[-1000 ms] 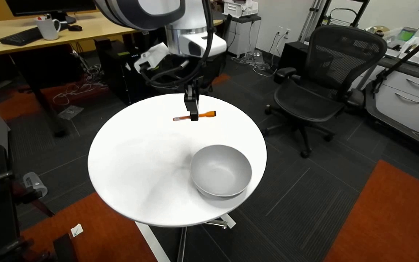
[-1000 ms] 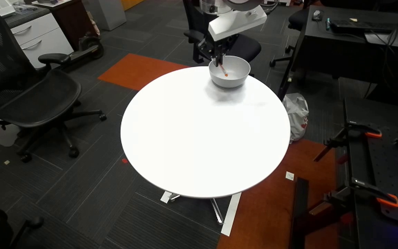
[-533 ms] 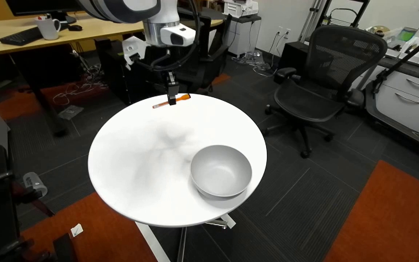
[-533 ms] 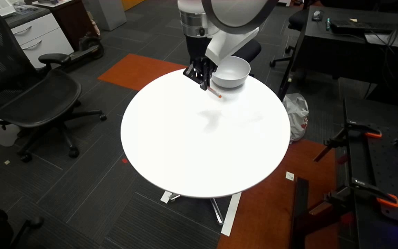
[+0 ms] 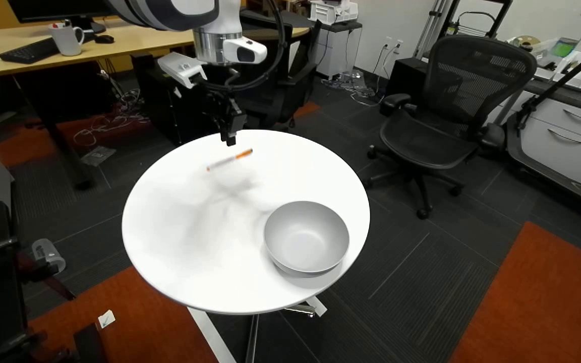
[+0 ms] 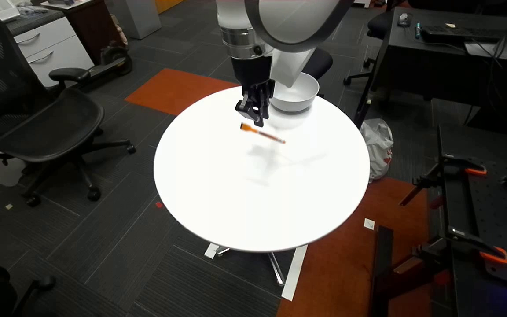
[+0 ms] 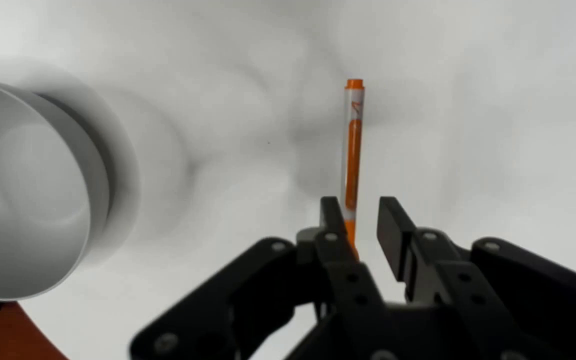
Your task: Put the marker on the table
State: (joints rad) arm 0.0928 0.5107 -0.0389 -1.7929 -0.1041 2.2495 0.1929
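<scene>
The marker [image 5: 229, 160], orange with a clear section, is apart from my gripper [image 5: 230, 141] and a little below it over the white round table [image 5: 184, 247]. In an exterior view the marker [image 6: 263, 134] lies clear of the gripper [image 6: 251, 116] too. It looks slightly blurred, and I cannot tell whether it touches the table [image 6: 258, 198]. In the wrist view the marker [image 7: 352, 160] points away from the gripper [image 7: 359, 210]. Its near end is partly hidden behind the left finger [image 7: 334, 225]. The jaws stand apart with nothing between them.
A grey bowl [image 5: 306, 237] stands on the table near its edge. It also shows in the wrist view [image 7: 95, 185] at the left. A black office chair [image 5: 431, 131] and a wood desk [image 5: 134, 43] stand around the table.
My gripper carried the marker from beside the bowl across the table. The jaws then opened, and the marker has dropped away below them. The bowl has not moved.
</scene>
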